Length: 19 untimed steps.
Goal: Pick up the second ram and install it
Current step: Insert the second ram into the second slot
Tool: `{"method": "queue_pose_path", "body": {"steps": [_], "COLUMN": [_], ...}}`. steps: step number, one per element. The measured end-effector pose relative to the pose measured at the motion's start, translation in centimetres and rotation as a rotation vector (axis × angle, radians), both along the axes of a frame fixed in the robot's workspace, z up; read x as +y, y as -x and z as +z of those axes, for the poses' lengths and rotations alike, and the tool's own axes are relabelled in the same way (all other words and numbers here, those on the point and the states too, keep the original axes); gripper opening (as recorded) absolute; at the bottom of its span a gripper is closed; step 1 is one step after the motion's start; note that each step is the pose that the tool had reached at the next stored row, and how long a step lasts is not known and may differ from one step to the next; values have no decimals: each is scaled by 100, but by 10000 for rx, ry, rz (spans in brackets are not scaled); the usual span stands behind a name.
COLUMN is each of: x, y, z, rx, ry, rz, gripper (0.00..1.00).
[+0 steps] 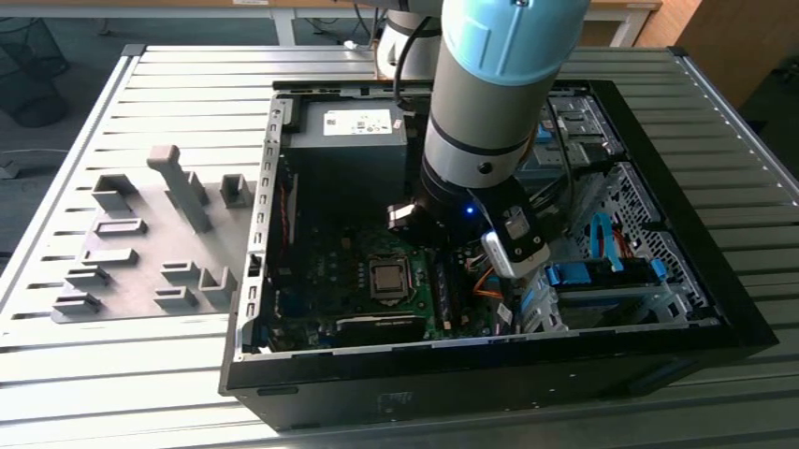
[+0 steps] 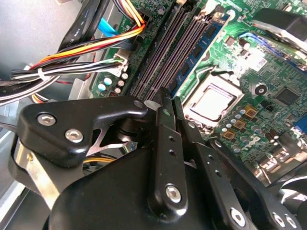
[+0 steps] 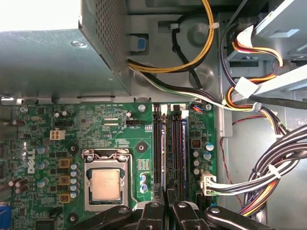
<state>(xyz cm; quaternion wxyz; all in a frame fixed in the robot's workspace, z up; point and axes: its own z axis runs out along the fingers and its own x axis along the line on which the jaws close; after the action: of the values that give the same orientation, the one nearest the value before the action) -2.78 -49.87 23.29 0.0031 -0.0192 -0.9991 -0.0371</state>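
A blue ram stick [image 2: 202,42] with black chips stands seated in the slot nearest the CPU socket [image 2: 213,101]; I cannot tell if it is the second ram. Beside it the other ram slots [image 3: 158,143] look bare in both wrist views. My gripper [image 2: 170,101] hangs low over the near end of those slots, close to a white latch. Its two black fingers [image 3: 154,213] are pressed almost together, shut, with nothing showing between them. In the exterior view the gripper [image 1: 440,251] is down inside the open computer case [image 1: 268,234], right above the motherboard.
The power supply [image 1: 355,126] fills the case's far left corner. Cable bundles [image 3: 268,177] run beside the slots. Light-blue drive-bay clips [image 1: 587,276] sit at the exterior view's right. A grey fixture [image 1: 150,234] with holders lies on the slatted table at the exterior view's left.
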Motion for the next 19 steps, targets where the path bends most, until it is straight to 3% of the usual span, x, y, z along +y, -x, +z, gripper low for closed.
{"method": "queue_pose_path", "body": {"steps": [19], "x": [30], "y": [-18], "z": [-37], "rx": [0], "ry": [-13], "rz": [-118], "gripper": [14]}}
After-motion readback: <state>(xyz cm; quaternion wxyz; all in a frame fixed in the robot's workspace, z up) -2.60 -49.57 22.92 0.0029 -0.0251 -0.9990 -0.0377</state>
